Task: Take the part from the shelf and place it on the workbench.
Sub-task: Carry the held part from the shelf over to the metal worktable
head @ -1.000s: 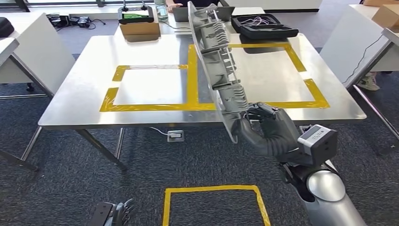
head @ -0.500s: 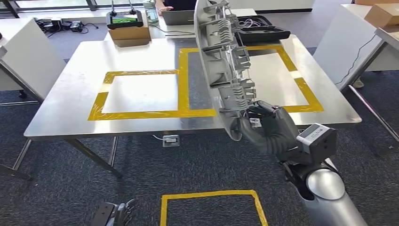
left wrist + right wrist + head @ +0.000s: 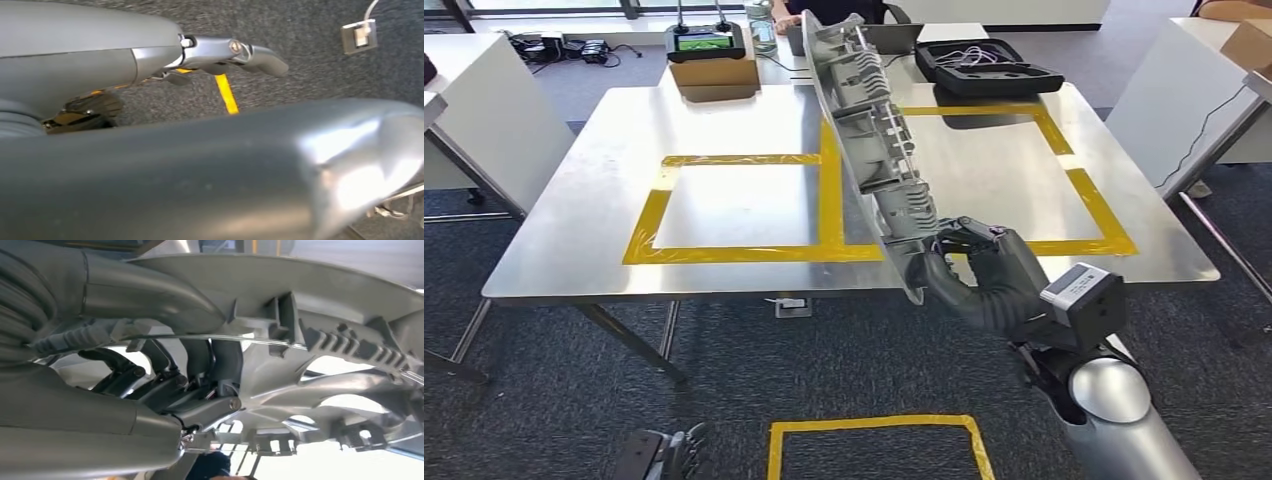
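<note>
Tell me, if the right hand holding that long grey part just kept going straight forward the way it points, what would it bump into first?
Most likely the near edge of the steel workbench. The right hand grips the part at its lower end, just in front of that edge; depth is hard to judge, so the part might touch first.

The part (image 3: 874,150) now tilts further over the workbench (image 3: 724,120).

The part (image 3: 872,140) looked like matt grey moulded plastic, the workbench (image 3: 574,240) was smooth brushed metal with glossy yellow tape (image 3: 829,190), and the floor (image 3: 824,360) was rough carpet.
</note>
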Action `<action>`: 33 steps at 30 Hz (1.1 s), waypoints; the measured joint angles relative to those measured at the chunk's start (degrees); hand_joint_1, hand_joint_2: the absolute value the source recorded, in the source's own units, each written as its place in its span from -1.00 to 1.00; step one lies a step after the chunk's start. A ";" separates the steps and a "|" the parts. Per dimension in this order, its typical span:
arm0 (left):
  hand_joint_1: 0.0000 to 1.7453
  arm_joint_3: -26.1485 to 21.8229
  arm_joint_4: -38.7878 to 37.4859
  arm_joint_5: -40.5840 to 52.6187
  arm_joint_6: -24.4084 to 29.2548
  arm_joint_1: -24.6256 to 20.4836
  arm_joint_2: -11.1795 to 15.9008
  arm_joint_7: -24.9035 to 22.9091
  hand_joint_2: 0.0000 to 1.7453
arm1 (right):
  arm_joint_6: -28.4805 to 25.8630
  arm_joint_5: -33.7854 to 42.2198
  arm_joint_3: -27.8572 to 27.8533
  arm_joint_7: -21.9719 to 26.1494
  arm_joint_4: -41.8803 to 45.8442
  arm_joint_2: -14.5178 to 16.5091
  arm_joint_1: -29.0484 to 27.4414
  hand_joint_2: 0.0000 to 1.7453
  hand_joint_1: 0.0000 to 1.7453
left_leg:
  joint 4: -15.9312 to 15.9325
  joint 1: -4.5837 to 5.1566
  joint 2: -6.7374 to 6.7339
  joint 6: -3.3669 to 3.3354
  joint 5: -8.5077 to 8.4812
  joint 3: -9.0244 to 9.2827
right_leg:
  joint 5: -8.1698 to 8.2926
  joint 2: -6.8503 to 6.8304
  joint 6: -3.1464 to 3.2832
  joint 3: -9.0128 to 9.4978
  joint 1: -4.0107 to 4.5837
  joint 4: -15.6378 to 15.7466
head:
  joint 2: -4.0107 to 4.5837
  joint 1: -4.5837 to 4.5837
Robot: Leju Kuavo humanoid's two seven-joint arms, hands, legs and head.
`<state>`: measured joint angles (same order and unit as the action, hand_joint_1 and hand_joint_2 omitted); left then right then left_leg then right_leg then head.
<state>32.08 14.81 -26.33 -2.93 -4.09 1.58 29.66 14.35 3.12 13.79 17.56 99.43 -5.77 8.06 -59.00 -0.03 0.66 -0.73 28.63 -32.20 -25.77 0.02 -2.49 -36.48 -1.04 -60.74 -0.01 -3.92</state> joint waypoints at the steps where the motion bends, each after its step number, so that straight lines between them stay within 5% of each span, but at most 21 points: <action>1: -1.00 -0.02 -0.02 -0.01 0.00 0.01 0.01 0.01 -1.00 | 0.01 -0.01 0.08 0.01 -0.09 -0.01 0.09 1.00 1.00 | -0.03 0.12 0.01 0.32 0.21 -0.02 | -0.15 0.00 0.43 0.31 0.09 0.89 | 0.01 -0.03; 4: -1.00 -0.18 -0.02 -0.07 0.00 0.01 0.02 0.02 -1.00 | -0.02 -0.02 0.17 -0.09 -0.44 -0.02 0.19 1.00 1.00 | -0.04 0.08 -0.06 1.24 0.73 0.14 | -0.66 0.15 1.77 0.58 0.17 1.18 | 0.01 -0.11; 6: -1.00 -0.36 0.01 -0.09 0.00 -0.06 0.02 0.02 -1.00 | 0.01 -0.02 0.19 -0.09 -0.62 -0.01 0.35 1.00 1.00 | -3.30 -0.07 -0.19 1.91 2.35 -1.28 | -0.98 0.12 2.51 1.18 -0.04 1.39 | 0.01 -0.26; 9: -1.00 -0.43 -0.02 -0.10 0.00 0.05 -0.01 0.02 -1.00 | 0.09 -0.02 0.23 -0.07 -0.76 0.00 0.59 1.00 1.00 | -14.69 -0.23 -0.33 2.49 6.27 -7.80 | -1.80 0.10 2.99 2.11 -0.01 1.42 | 0.00 -0.40; 10: -1.00 -0.43 -0.03 -0.10 0.00 0.11 -0.02 0.02 -1.00 | 0.11 -0.02 0.24 -0.08 -0.81 0.00 0.60 1.00 1.00 | -16.85 -0.23 -0.33 2.49 6.18 -9.47 | -2.13 0.15 3.01 2.52 0.02 1.41 | 0.00 -0.39; 12: -1.00 -0.44 -0.05 -0.09 0.00 0.16 -0.03 0.02 -1.00 | 0.12 -0.02 0.26 -0.14 -0.95 0.00 0.60 1.00 1.00 | -14.21 -0.20 -0.33 2.18 2.40 -9.41 | -2.89 0.28 2.88 3.63 0.05 1.41 | 0.00 -0.40; 14: -1.00 -0.45 -0.09 -0.07 0.00 0.14 -0.01 0.02 -1.00 | 0.19 -0.02 0.27 -0.16 -1.04 0.01 0.64 1.00 1.00 | -6.13 -0.01 -0.31 1.55 -2.52 -6.30 | -3.76 0.37 2.55 4.72 0.14 1.38 | 0.00 -0.40; 15: -1.00 -0.47 -0.11 -0.04 0.00 0.10 -0.01 0.02 -1.00 | 0.23 -0.02 0.29 -0.14 -1.06 0.02 0.67 1.00 1.00 | -3.02 0.13 -0.30 1.23 -3.63 -4.99 | -4.10 0.42 2.28 4.97 0.20 1.36 | 0.00 -0.41; 19: -1.00 -0.50 -0.15 0.02 0.00 0.16 -0.01 0.02 -1.00 | 0.26 -0.02 0.38 -0.11 -1.10 0.02 0.77 1.00 1.00 | -0.18 0.29 -0.20 0.16 -3.20 -3.70 | -4.68 0.46 0.94 5.36 0.19 1.79 | -0.01 -0.39; 21: -1.00 -0.60 -0.14 0.02 0.00 0.14 -0.02 0.02 -1.00 | 0.23 -0.01 0.41 -0.11 -1.11 0.01 0.85 1.00 1.00 | 0.53 0.00 -0.23 -0.51 -3.07 -2.89 | -6.09 0.37 0.44 4.42 0.23 -0.67 | -0.01 -0.33; 24: -1.00 -0.82 -0.14 0.03 0.00 0.11 -0.19 0.02 -1.00 | 0.26 0.03 0.57 -0.04 -1.21 0.00 0.82 1.00 1.00 | 0.80 -0.07 -0.33 -1.13 -2.42 -2.00 | -10.11 0.32 0.03 -1.90 0.20 -11.53 | 0.01 -0.19; 25: -1.00 -0.86 -0.15 0.03 0.00 0.14 -0.24 0.02 -1.00 | 0.27 0.04 0.62 -0.05 -1.28 0.00 0.73 1.00 1.00 | 0.78 -0.06 -0.31 -1.18 -2.12 -1.70 | -10.24 0.31 -0.06 -3.73 0.18 -13.96 | 0.00 -0.15; 27: -1.00 -0.90 -0.16 0.03 0.00 0.17 -0.28 0.02 -1.00 | 0.27 0.04 0.66 -0.12 -1.46 -0.02 0.58 1.00 1.00 | 0.72 -0.10 -0.17 -1.06 -1.41 -0.81 | -6.78 0.28 -0.13 -4.25 0.11 -12.14 | 0.01 -0.12; 29: -1.00 -0.91 -0.17 0.03 0.00 0.15 -0.35 0.02 -1.00 | 0.27 0.04 0.66 -0.10 -1.57 -0.04 0.57 1.00 1.00 | 0.53 -0.04 -0.02 -0.62 -0.49 0.22 | -1.60 0.14 0.00 -1.52 0.09 -4.40 | 0.01 -0.10; 30: -1.00 -0.92 -0.17 0.03 0.00 0.13 -0.38 0.02 -1.00 | 0.27 0.05 0.67 -0.05 -1.58 -0.04 0.60 1.00 1.00 | 0.36 0.06 0.04 -0.29 -0.07 0.50 | -0.28 0.09 0.25 -0.25 0.13 -1.24 | 0.01 -0.10; 33: -1.00 -0.98 -0.16 0.03 0.00 0.09 -0.47 0.02 -1.00 | 0.28 0.04 0.71 -0.05 -1.61 -0.03 0.59 1.00 1.00 | 0.44 0.22 0.08 0.68 0.46 0.82 | -0.27 0.17 1.29 0.79 0.42 1.44 | 0.00 -0.20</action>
<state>31.10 14.64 -26.30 -2.93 -4.00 1.11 29.68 14.63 3.16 14.50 17.50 97.83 -5.80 8.65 -58.56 0.19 0.74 -0.05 29.10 -31.38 -26.04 0.19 -1.20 -35.69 -0.63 -59.30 -0.01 -4.12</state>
